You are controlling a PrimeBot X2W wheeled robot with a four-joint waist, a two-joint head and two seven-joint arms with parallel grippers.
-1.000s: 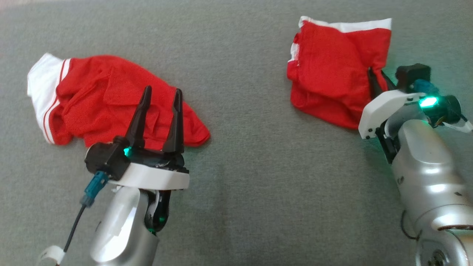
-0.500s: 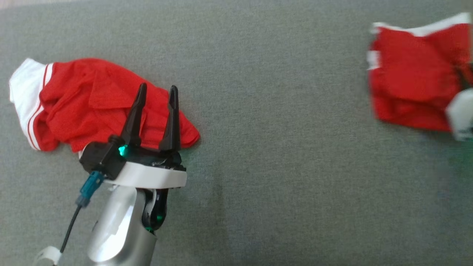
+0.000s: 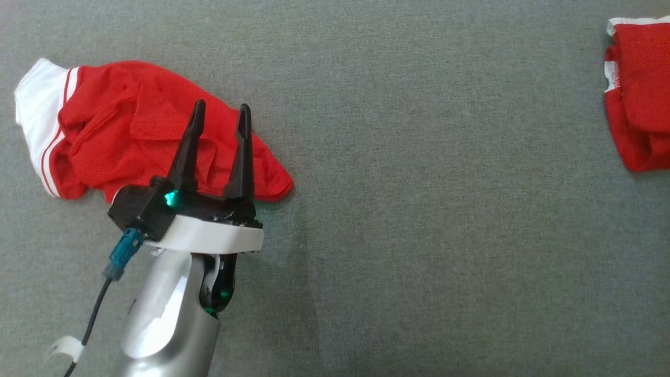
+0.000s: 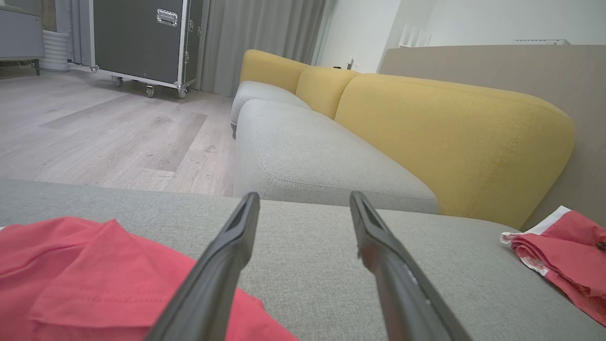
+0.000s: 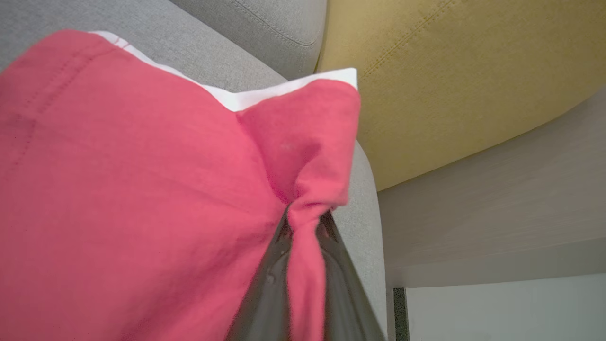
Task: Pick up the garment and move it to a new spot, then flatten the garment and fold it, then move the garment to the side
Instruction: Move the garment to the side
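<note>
Red fabric with white trim, the folded garment [image 3: 639, 99], lies at the far right of the grey cushion [image 3: 419, 209], partly cut off by the edge of the head view. In the right wrist view the right gripper [image 5: 305, 222] has its dark fingers pressed together on a bunched corner of this packet, which sits close to the yellow backrest [image 5: 450, 71]. I judge that the pick-up, flattening and folding of this piece are done and that the last step, moving it to the side, is at or near its end. What remains is to let go of the corner and draw the arm clear.

On the left lies a crumpled garment [image 3: 125, 131], also red, with a white striped band at its far left end. It is neither flattened nor folded. The left gripper [image 3: 220, 107] hovers over its near right part with the fingers spread wide and nothing between them. If this piece is to be handled too, all of its work is ahead.
</note>
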